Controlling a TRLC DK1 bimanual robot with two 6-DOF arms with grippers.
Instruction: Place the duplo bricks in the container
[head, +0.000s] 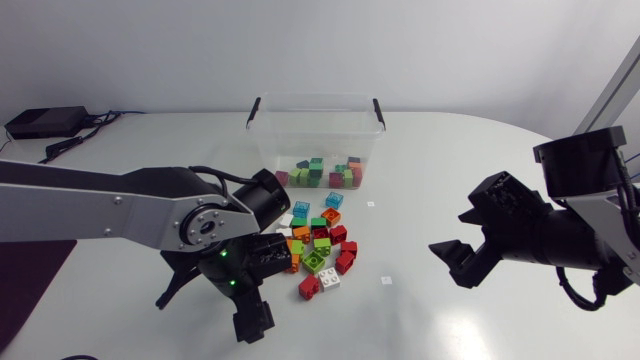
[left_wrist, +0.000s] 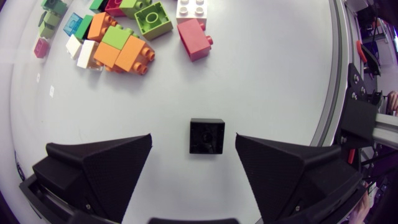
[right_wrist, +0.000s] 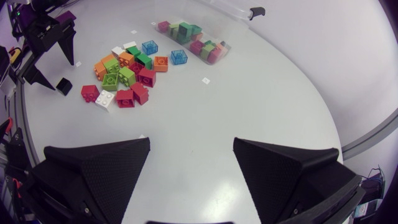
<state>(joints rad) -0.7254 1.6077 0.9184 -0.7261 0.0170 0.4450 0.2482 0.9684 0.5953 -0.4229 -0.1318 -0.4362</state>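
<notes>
- The clear container (head: 268, 140) with black handles stands at the far middle of the table. A low layer of duplo bricks (head: 322, 173) lies in it: dark red at the left end, then greens, then pinkish red and green at the right.
- A loose pile of bricks (head: 320, 250) sits on the table just in front of the container, in orange, green, red, white and see-through blue.
- The left arm (head: 110, 210) comes in from the left and bends down near the pile. The left gripper (left_wrist: 193, 139) points at the table with its jaws spread wide.
- A small black brick (left_wrist: 207, 135) lies flat on the table between those fingers, touching neither, apart from the pile.
- The right gripper (head: 462, 232) hangs well right of the pile over bare table, jaws wide and holding nothing.
</notes>
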